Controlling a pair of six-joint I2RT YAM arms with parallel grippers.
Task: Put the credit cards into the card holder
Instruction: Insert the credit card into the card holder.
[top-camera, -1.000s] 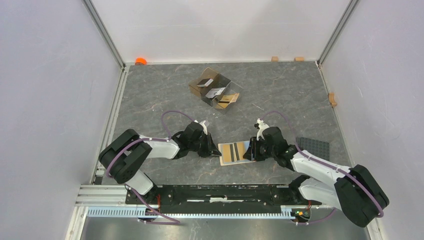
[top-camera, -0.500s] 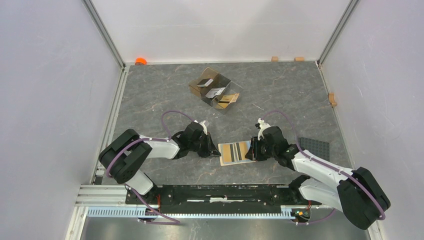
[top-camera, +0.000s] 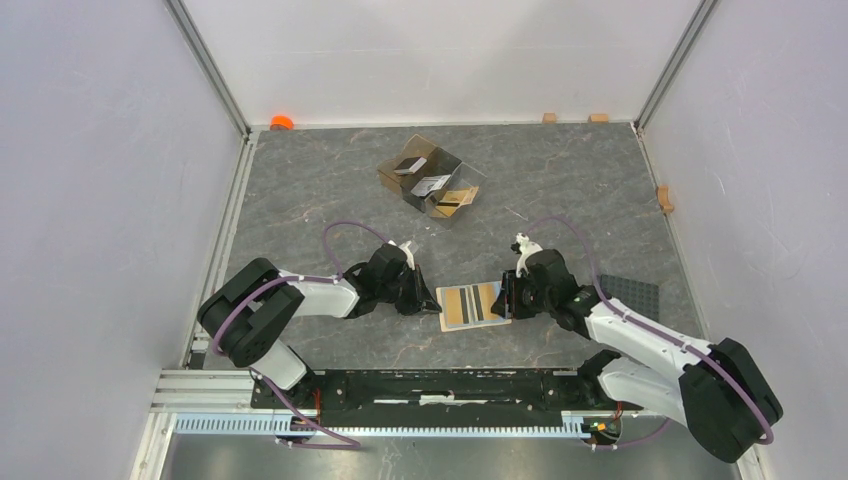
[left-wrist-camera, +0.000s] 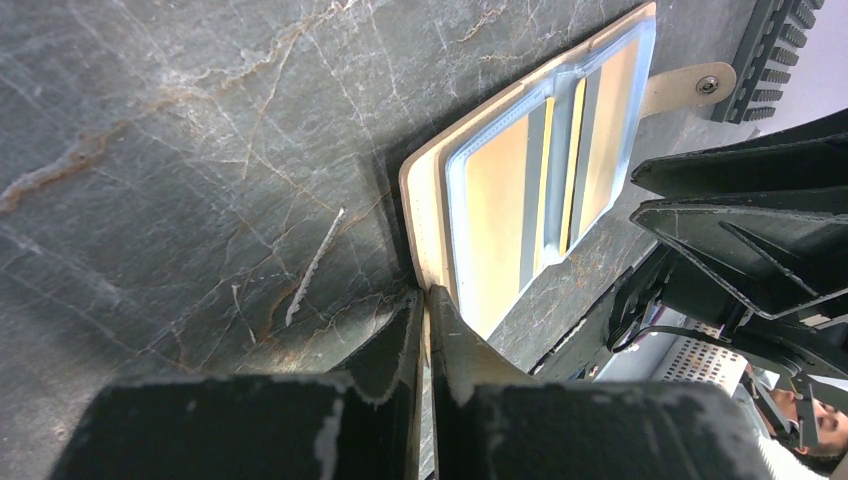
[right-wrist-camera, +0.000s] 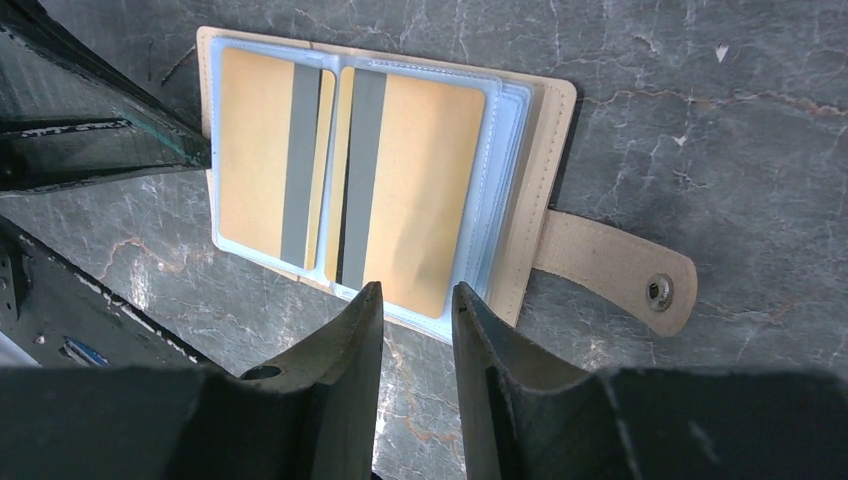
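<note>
lying open and flat on the grey marbled table (top-camera: 560, 190), the card holder (right-wrist-camera: 548, 160) sits between the two arms, light blue pockets (right-wrist-camera: 505, 130) facing up. two orange-gold credit cards (right-wrist-camera: 420, 190) with grey stripes sit in the facing pockets. snap tab (right-wrist-camera: 612, 272) rests on the table at the end away from the left gripper (left-wrist-camera: 425, 310). left gripper: fingers nearly together, pinching the tan cover's edge. right gripper (right-wrist-camera: 415, 320): fingers narrowly apart, nothing between them, tips at the pocket edge. more cards lie in the clear brown-tinted box (top-camera: 432, 180), well apart at the rear.
</note>
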